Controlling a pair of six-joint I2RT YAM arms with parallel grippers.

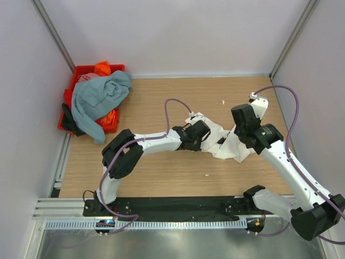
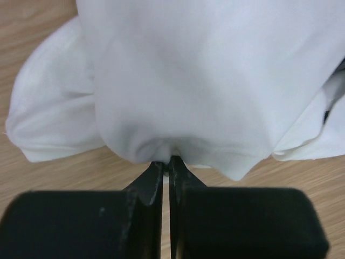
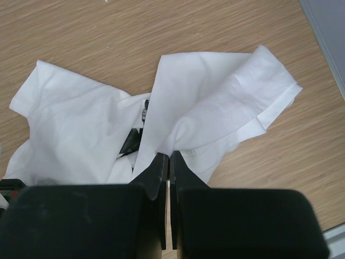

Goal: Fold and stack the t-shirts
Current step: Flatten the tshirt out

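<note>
Wooden tabletop (image 1: 161, 178) holds a white t-shirt (image 1: 218, 129), left fingers (image 2: 153, 179) and right fingers (image 3: 157, 172) both pinching it.

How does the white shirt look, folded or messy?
Crumpled, not folded: the white t-shirt lies bunched, pinched by the left gripper and right gripper.

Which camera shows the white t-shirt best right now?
The right wrist view: the white t-shirt lies crumpled across the frame, with a sleeve and a sliver of black print. The top external view shows it small and partly covered. The left wrist view shows only a close bulge of white cloth.
</note>
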